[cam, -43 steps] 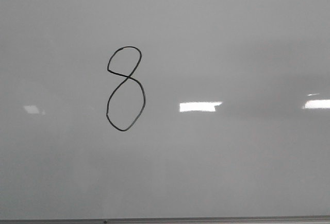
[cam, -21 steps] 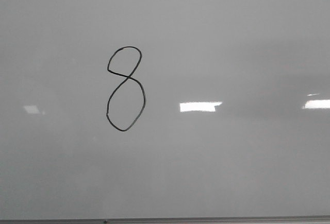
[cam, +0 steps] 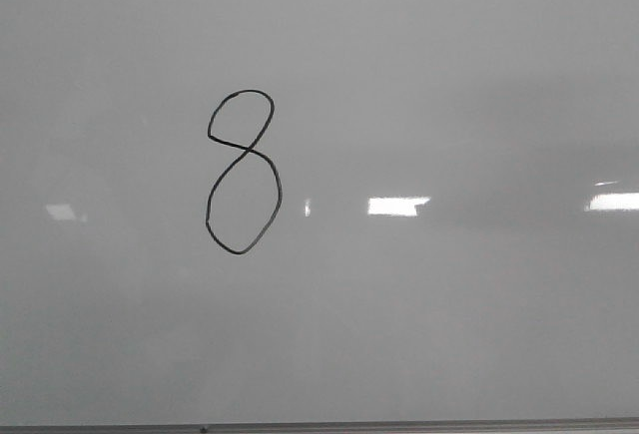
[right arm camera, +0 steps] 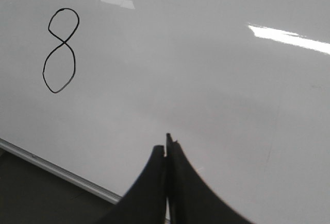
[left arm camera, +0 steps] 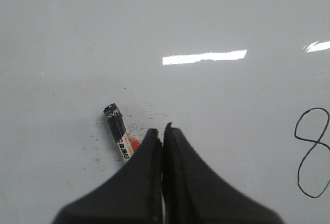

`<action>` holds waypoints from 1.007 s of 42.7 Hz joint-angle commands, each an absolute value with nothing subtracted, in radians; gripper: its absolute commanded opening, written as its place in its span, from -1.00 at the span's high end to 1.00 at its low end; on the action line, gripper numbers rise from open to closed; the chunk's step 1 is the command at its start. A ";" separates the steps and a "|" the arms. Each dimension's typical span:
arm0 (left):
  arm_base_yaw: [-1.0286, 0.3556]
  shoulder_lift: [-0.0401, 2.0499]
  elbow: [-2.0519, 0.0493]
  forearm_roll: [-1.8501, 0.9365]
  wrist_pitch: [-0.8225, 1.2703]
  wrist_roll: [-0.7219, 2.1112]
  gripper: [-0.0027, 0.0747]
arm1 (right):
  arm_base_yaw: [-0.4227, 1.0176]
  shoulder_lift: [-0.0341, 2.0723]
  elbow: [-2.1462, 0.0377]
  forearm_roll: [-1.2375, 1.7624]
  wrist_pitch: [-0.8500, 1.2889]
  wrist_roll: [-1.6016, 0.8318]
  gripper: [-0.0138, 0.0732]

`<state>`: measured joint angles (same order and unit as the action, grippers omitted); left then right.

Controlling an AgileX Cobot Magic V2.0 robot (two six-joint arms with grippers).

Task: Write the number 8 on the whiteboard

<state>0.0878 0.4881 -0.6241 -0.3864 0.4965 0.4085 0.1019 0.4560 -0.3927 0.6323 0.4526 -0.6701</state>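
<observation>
The number 8 (cam: pixel 245 151) is drawn in thin black line on the whiteboard (cam: pixel 449 314), left of centre, with a smaller upper loop and a larger lower loop. It also shows in the left wrist view (left arm camera: pixel 314 144) and the right wrist view (right arm camera: pixel 63 42). My left gripper (left arm camera: pixel 162 131) is shut with nothing between its jaws, off to one side of the 8. A black-capped marker (left arm camera: pixel 117 131) lies on the board beside it, partly hidden behind one finger. My right gripper (right arm camera: pixel 166 147) is shut and empty, near the board's edge. Neither gripper shows in the front view.
Small black specks and smudges (left arm camera: pixel 139 116) dot the board around the marker. The board's thin metal frame edge (right arm camera: pixel 56 171) runs past the right gripper, with a dark surface (right arm camera: pixel 31 198) beyond it. Bright light reflections (cam: pixel 397 206) lie on the board.
The 8 is unchanged. In the front view the bright reflection right of the 8 has become narrower, with a small sliver split off at its left.
</observation>
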 commanded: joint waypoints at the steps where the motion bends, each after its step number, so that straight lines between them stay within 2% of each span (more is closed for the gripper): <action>1: 0.091 0.492 -0.642 -0.401 0.406 0.407 0.99 | 0.096 0.460 -0.419 0.654 0.392 -0.674 0.84; 4: 0.082 0.479 -0.611 -0.350 0.352 0.365 0.99 | 0.096 0.460 -0.419 0.654 0.393 -0.674 0.84; 13: -0.007 0.331 -0.449 -0.015 0.264 0.000 0.99 | 0.096 0.460 -0.419 0.654 0.393 -0.674 0.84; 19: -0.014 0.201 -0.323 -0.026 0.257 0.000 0.99 | 0.096 0.460 -0.419 0.654 0.394 -0.674 0.84; 30: 0.073 -0.023 -0.117 -0.038 0.257 0.000 0.99 | 0.096 0.460 -0.419 0.654 0.395 -0.674 0.84; 43: 0.089 -0.020 0.019 -0.038 0.102 0.000 0.99 | 0.096 0.460 -0.419 0.654 0.402 -0.674 0.84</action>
<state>0.0880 -0.0061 0.0067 -0.0321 0.2425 0.0127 0.1013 0.4560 -0.3927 0.6323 0.4526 -0.6701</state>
